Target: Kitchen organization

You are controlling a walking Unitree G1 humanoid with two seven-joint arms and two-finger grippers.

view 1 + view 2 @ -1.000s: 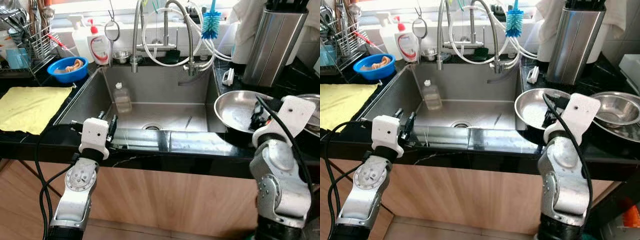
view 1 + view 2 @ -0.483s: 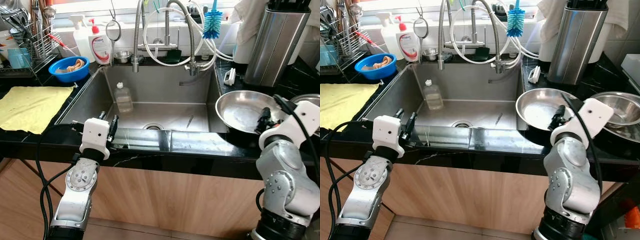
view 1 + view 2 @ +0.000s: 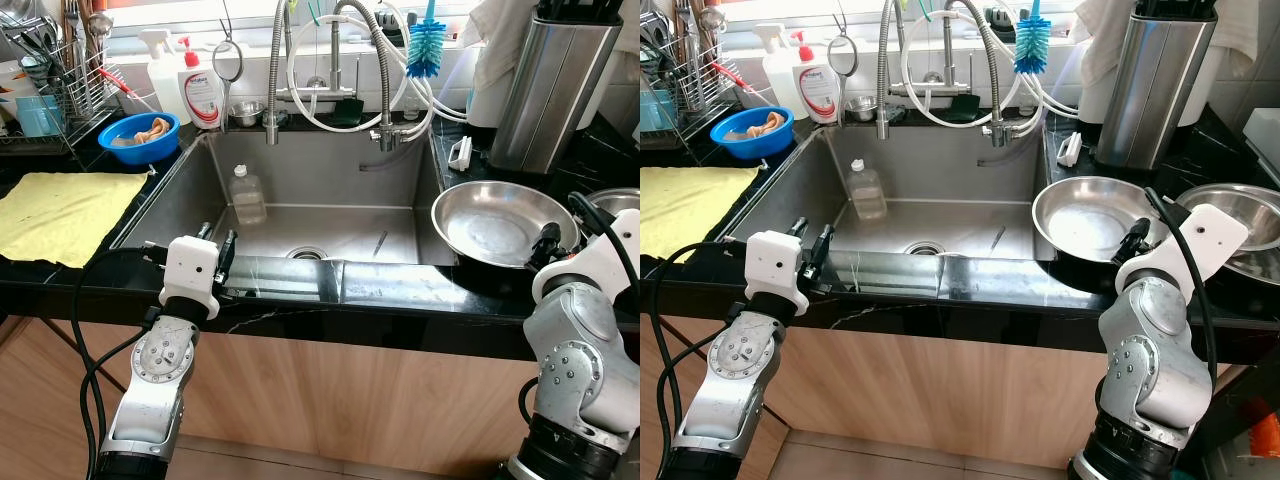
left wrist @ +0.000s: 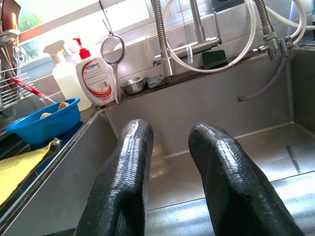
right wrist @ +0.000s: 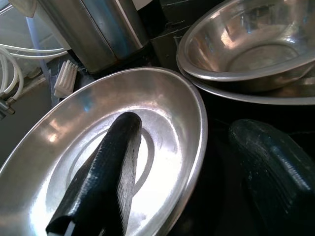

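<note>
Apparently early in the tidy-up: right gripper (image 5: 192, 196) straddles the steel plate's (image 3: 495, 222) rim, fingers apart, nothing clamped yet. Plate, shiny and empty, sits on the counter at 3 o'clock from the sink (image 3: 310, 215). Left gripper (image 4: 170, 172) idles open at sink's front edge.

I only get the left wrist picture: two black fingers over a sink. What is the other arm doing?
Observer: The right gripper is open at the rim of a shallow steel dish on the counter right of the sink, one finger over the dish, the other outside the rim.
Operator: Anything else near that dish?
Observer: A deeper steel bowl sits just beyond it.
Operator: And is there anything in the sink itself?
Observer: A small clear bottle stands by its left wall.
</note>
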